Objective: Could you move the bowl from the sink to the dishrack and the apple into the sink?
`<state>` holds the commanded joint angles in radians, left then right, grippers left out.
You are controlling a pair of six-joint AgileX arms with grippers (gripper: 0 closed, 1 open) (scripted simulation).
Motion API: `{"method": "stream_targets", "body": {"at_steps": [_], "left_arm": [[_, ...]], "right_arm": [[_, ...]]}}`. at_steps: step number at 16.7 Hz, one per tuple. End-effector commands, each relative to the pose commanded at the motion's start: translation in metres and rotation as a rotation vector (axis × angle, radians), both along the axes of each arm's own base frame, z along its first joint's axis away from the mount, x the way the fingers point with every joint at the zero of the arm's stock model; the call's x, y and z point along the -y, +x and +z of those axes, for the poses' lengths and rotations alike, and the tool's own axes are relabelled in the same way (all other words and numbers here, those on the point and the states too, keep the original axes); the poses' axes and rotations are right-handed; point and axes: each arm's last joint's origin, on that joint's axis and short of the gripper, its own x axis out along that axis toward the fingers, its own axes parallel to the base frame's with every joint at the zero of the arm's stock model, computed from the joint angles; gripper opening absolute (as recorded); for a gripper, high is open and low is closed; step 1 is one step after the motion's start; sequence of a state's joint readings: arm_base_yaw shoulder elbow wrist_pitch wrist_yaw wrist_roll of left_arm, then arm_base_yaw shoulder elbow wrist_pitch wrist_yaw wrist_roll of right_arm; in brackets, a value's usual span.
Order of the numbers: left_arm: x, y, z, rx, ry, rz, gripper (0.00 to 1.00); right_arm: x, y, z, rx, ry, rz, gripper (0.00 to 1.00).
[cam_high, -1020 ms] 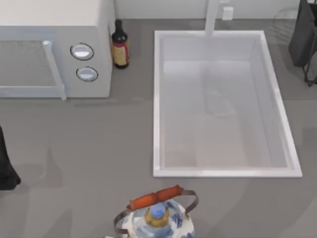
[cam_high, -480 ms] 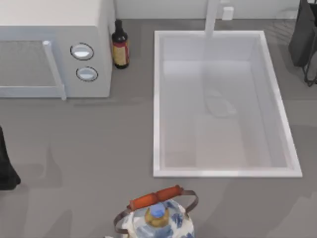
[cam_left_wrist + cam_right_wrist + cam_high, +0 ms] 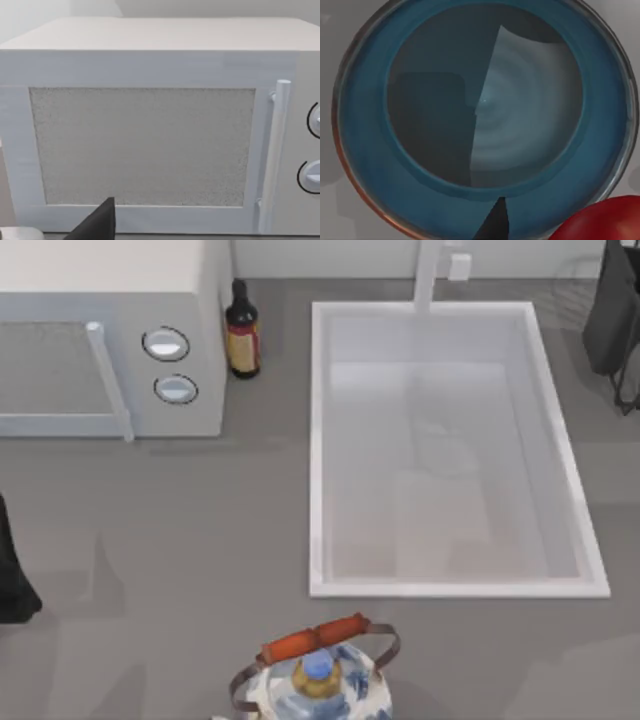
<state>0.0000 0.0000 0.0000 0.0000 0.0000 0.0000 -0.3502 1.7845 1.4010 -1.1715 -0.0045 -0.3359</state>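
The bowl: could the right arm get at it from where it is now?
Probably yes. In the right wrist view the bowl lies straight below the camera, open side up, with only the apple beside its rim and nothing across it.

The sink (image 3: 318, 450) is white with a pale grey floor, set in a plain grey tabletop (image 3: 180, 530). The microwave (image 3: 110, 300) is off-white with a speckled grey door panel, the bottle (image 3: 242, 332) beside it dark with a red-and-yellow label, and the kettle (image 3: 318, 685) blue-and-white patterned with an orange handle. The bowl (image 3: 365, 125) is glossy blue, dark teal inside, with a thin reddish-brown rim, and the apple (image 3: 605, 222) is shiny red.
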Motion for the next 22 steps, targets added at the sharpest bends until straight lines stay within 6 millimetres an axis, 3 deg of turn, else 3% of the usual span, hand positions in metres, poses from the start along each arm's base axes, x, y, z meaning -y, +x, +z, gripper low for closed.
{"method": "stream_targets", "body": {"at_steps": [5, 8, 12, 16, 22], "left_arm": [[0.0, 0.0, 0.0, 0.0, 0.0, 0.0, 1.0], [0.0, 0.0, 0.0, 0.0, 0.0, 0.0, 1.0], [0.0, 0.0, 0.0, 0.0, 0.0, 0.0, 1.0], [0.0, 0.0, 0.0, 0.0, 0.0, 0.0, 1.0], [0.0, 0.0, 0.0, 0.0, 0.0, 0.0, 1.0]], "right_arm": [[-0.002, 0.001, -0.003, 0.001, -0.005, 0.003, 0.0], [-0.018, 0.013, -0.008, 0.054, -0.054, 0.04, 0.0], [-0.057, 0.038, -0.012, 0.253, -0.171, 0.109, 0.0], [-0.102, 0.055, -0.008, 0.566, -0.275, 0.141, 0.0], [-0.167, 0.052, -0.014, 0.848, -0.339, 0.161, 0.0]]}}
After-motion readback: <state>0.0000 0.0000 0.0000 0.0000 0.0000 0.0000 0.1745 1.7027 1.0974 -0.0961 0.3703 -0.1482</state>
